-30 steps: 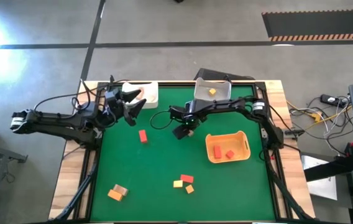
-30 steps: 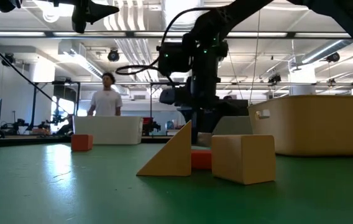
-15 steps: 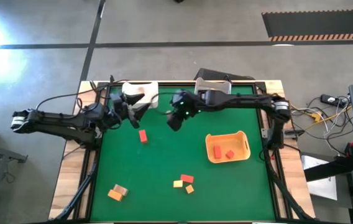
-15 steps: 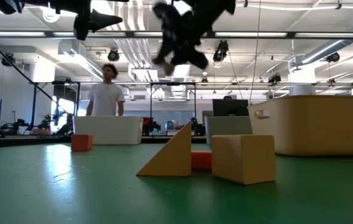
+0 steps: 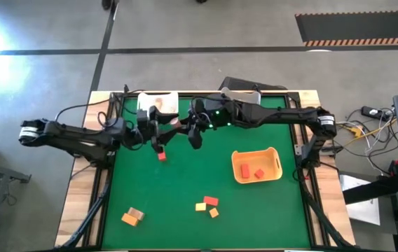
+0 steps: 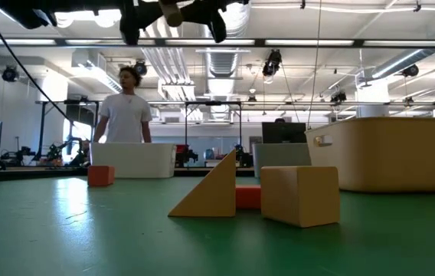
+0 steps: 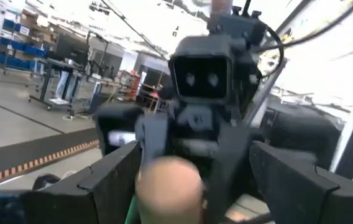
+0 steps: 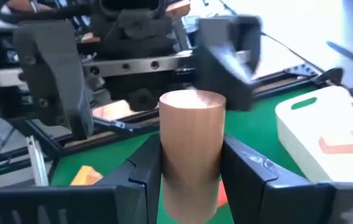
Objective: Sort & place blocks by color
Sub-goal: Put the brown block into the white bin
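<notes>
Green felt covers our counter (image 5: 185,203), where loose blocks (image 5: 207,205) lie near its front edge. Our right hand (image 8: 192,186) is clenched on a tan cylinder block (image 8: 191,149), raised beside our left hand (image 5: 158,131), whose fingers (image 7: 117,177) stand spread, grasping nothing.

Left tool (image 5: 158,128) and right tool (image 5: 190,133) sit nose to nose above the table (image 5: 185,210), barely any gap btwn them. Red block (image 5: 161,155) just below left tool. White bin (image 5: 158,105) close behind. Orange tray (image 5: 256,165) well off right tool's side.
</notes>
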`<state>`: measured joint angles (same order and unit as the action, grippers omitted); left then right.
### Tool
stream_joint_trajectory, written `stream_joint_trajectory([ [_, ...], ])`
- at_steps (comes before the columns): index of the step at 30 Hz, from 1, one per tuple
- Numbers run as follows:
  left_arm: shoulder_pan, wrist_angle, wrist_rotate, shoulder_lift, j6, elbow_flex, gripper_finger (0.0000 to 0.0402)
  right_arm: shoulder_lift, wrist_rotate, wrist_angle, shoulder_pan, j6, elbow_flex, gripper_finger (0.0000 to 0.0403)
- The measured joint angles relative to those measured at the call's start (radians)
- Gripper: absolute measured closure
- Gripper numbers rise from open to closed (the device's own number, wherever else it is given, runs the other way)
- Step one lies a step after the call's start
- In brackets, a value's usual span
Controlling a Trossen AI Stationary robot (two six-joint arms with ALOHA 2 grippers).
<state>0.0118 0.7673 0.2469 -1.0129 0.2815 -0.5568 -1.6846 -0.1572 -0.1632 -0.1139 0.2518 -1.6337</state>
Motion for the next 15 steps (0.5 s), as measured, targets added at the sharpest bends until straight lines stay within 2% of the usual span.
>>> stream_joint_trajectory([
  [4, 0.000, 0.056, 0.000, -0.056, 0.013, 0.000, 0.0120, -0.026, -0.057, 0.039, 0.004, 0.033, 0.000, 0.0287],
  [7, 0.000, 0.105, 0.000, -0.079, 0.027, 0.000, 0.0133, -0.031, -0.060, 0.050, 0.008, 0.038, 0.000, 0.0287],
  [11, 0.000, 0.105, 0.001, -0.079, 0.044, 0.000, 0.0174, -0.030, -0.052, 0.055, 0.009, 0.031, 0.000, 0.0287],
  [15, 0.001, 0.109, 0.002, -0.073, 0.057, 0.000, 0.0233, -0.027, -0.052, 0.085, 0.009, 0.017, 0.000, 0.0287],
])
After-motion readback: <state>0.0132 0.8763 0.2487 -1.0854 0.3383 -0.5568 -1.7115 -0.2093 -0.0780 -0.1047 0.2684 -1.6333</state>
